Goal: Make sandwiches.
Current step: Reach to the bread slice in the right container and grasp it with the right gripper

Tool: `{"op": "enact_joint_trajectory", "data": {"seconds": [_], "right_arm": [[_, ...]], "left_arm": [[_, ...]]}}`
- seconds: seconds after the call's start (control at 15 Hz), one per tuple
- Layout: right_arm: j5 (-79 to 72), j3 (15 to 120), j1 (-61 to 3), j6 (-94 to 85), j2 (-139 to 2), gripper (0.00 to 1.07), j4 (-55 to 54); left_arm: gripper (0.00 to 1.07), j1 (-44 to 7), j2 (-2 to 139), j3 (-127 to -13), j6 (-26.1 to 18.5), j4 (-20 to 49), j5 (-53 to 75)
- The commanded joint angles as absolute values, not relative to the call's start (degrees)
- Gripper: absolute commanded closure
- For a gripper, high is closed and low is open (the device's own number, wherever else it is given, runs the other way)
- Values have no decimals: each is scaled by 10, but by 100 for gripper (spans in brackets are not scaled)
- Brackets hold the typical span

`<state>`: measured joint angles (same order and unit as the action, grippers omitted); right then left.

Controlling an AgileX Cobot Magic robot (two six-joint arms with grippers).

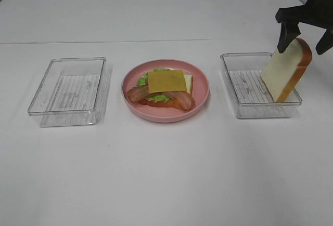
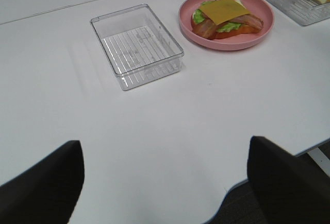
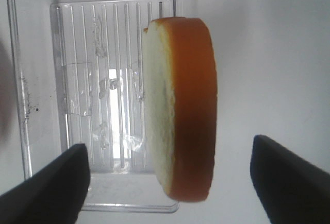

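So the half-built sandwich sits on the round pink plate in the middle of the white tabletop: bottom bread slice, green lettuce, two bacon strips crossing over it, and a yellow cheese slice on top.

The second bread slice is standing on edge in the right clear tray, leaning against the tray's outer wall with its crusty top poking up above the rim. The right tool hangs just over that top edge, fingers spread wide on either side of the slice. In the right wrist view there's a clear gap between each finger and the bread, so it isn't gripping anything.

The left tool is spread wide too, holding nothing, hovering over bare tabletop well back from the left clear tray.
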<state>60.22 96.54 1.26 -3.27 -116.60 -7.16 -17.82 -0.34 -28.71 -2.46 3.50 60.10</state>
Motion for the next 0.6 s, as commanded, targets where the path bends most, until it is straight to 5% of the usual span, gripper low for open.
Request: {"op": "enact_joint_trajectory", "data": {"seconds": [0.07, 0.2, 0.47, 0.6], "right_arm": [[581, 964, 13, -38, -1181, 37, -69], [565, 964, 13, -38, -1189, 50, -69], [558, 964, 13, -38, -1189, 102, -72], [562, 964, 13, -38, -1189, 107, -77]], "left_arm": [[25, -179, -8, -286, -25, 35, 596], [25, -179, -8, -286, -25, 35, 596], [25, -179, -8, -286, -25, 35, 596], [25, -179, -8, -286, -25, 35, 596]]}}
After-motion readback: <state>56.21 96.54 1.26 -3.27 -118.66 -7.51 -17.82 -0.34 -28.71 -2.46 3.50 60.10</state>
